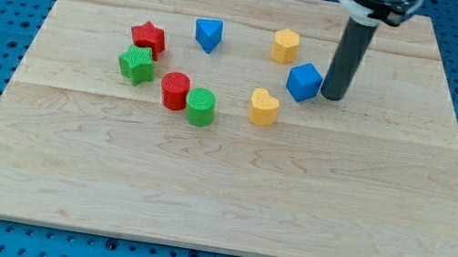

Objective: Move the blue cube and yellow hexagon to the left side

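Moving just right of the blue plastic cube [305,81], my tip [333,97] holds nothing, yellow plastic hexagon [285,46] near, yellow heart [264,107] leftward, pale wooden counter [228,193]

Bright, even light falls from overhead on the pale wooden worktop [226,202] — no glare, only a soft sheen across the planks. Shadows are short and faint, hugging the base of each small block. Focus is sharp throughout — grain lines read clearly, and the board's edges stay straight.
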Robot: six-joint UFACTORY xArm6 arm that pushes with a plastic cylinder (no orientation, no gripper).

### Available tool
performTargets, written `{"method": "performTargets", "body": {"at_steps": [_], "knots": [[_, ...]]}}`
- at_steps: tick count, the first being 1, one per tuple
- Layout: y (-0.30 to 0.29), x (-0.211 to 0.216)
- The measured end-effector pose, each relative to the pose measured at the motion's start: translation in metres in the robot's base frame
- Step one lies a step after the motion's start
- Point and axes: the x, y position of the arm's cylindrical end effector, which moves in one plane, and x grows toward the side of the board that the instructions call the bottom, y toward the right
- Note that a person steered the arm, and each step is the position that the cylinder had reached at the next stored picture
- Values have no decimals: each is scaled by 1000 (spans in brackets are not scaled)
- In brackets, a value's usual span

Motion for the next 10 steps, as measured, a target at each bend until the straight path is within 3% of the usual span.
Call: {"method": "performTargets", "body": {"at_steps": [1, 2, 3, 4, 7, 10], "knots": [[-19, -8], [14, -40], [-13, -85], [-63, -87], [-107, -125], [-41, -156]]}}
